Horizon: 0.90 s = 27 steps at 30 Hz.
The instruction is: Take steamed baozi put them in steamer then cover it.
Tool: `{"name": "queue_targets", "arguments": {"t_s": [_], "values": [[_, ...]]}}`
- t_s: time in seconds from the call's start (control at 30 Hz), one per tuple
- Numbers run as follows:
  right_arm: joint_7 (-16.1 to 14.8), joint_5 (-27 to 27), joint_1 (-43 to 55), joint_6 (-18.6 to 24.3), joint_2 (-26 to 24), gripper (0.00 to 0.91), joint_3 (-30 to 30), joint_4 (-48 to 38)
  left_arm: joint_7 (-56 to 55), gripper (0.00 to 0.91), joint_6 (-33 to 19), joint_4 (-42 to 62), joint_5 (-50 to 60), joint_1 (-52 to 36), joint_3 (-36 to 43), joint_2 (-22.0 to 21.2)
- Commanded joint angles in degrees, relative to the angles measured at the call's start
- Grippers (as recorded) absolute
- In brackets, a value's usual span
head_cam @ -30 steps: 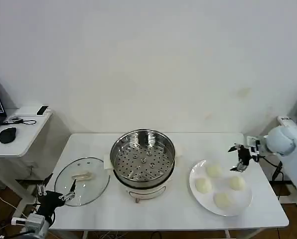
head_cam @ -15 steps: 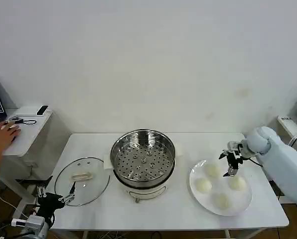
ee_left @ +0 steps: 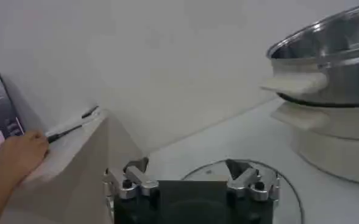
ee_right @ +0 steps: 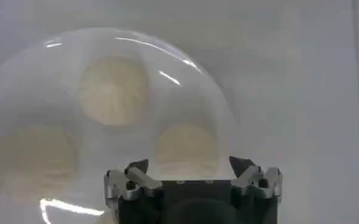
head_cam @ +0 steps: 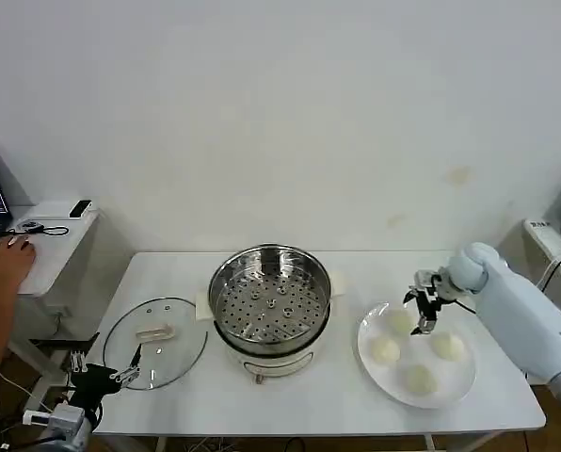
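Several cream-white baozi lie on a white plate (head_cam: 461,375) at the table's right; the back-left one (head_cam: 400,322) is closest to my right gripper (head_cam: 420,309). That gripper hovers open just above it, fingers spread, nothing between them. In the right wrist view the right gripper (ee_right: 189,164) is over one baozi (ee_right: 187,143), with two more (ee_right: 114,90) (ee_right: 33,159) farther across the plate (ee_right: 57,67). The steel steamer (head_cam: 271,301) stands uncovered and empty mid-table. The glass cover (head_cam: 155,341) lies flat to its left. My left gripper (head_cam: 111,374) waits open by the cover's front-left edge.
A side table (head_cam: 45,259) stands left of the work table, with a person's hand (head_cam: 12,259) resting on it. In the left wrist view the steamer (ee_left: 331,61) rises beyond the cover's rim (ee_left: 289,189). Bare tabletop lies between the steamer and the plate.
My right gripper has moved left from the table's right edge to above the plate's back-left baozi. The left arm has stayed put. A person's hand has come onto the side table.
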Motion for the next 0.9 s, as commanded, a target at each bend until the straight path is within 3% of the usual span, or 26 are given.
{"name": "queue_targets", "arguments": {"t_s": [0.03,0.57,0.63,0.9], "values": [[0.74,-1.26,0.20,0.33,1.51,0.907,-0.69,-2.26,0.07,0.907,-0.01,0.38,-0.01,-0.08,0.07,0.05],[3.72,-1.50,0.18,0.49,2.79,0.907,-1.14,-5.11,0.06,0.907,-0.06,1.62,0.12,-0.73,0.43,0.31],[3.78,-1.48,0.15,0.42,2.83,0.736,-1.10,-5.10,0.09,0.907,-0.08,1.74,0.35,-0.84,0.48,0.30],[3.72,-0.40,0.27,0.33,1.81,0.645,-1.18,-3.69,0.13,0.907,-0.01,1.53,0.38,-0.95,0.12,0.45]]}}
